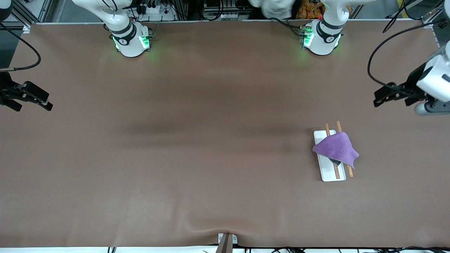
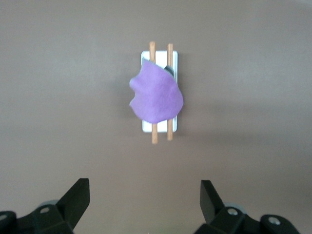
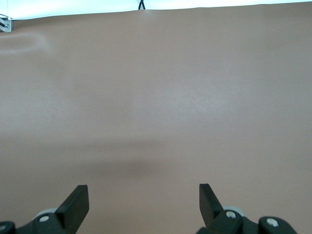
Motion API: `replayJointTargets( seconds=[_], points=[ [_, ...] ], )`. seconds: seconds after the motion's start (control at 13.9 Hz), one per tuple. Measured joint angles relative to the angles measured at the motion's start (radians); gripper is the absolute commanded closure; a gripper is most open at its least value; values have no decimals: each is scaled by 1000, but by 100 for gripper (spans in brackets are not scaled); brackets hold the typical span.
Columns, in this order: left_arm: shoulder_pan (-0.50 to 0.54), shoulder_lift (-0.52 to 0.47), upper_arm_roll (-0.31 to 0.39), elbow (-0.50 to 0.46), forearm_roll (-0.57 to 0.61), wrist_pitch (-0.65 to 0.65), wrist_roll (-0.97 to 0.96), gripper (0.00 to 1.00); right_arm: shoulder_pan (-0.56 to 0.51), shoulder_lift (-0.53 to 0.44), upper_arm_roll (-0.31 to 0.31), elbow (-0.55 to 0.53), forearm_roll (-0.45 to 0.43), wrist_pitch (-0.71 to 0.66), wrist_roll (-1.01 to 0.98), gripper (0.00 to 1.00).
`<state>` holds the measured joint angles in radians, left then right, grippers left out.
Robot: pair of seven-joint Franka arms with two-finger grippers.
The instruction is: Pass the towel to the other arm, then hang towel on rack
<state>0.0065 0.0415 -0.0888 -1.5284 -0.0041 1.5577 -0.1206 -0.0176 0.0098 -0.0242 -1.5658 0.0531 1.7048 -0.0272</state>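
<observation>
Towel [image 1: 336,148]: draped over the rack [image 1: 329,173].
Left hand [image 1: 381,98]: released, over tabletop [image 1: 197,147] edge.
Right hand [image 1: 44,102]: released, waiting at its own end.

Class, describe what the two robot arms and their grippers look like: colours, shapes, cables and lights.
Both arms are white with rounded segments and black joint rings; green lights glow at each base. The left gripper and the right gripper are black, with two wedge-shaped fingers each. Black cables loop beside both arms.
</observation>
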Motion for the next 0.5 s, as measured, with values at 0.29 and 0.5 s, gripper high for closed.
replayJointTargets(
  seconds=[0.29,0.5],
  points=[
    [0,-14,8,-4,0,-3,1,0,0,1,0,0,0,-2,1,0],
    [-4,-15,22,-5,0,-3,2,0,0,2,0,0,0,-3,2,0]
  ],
)
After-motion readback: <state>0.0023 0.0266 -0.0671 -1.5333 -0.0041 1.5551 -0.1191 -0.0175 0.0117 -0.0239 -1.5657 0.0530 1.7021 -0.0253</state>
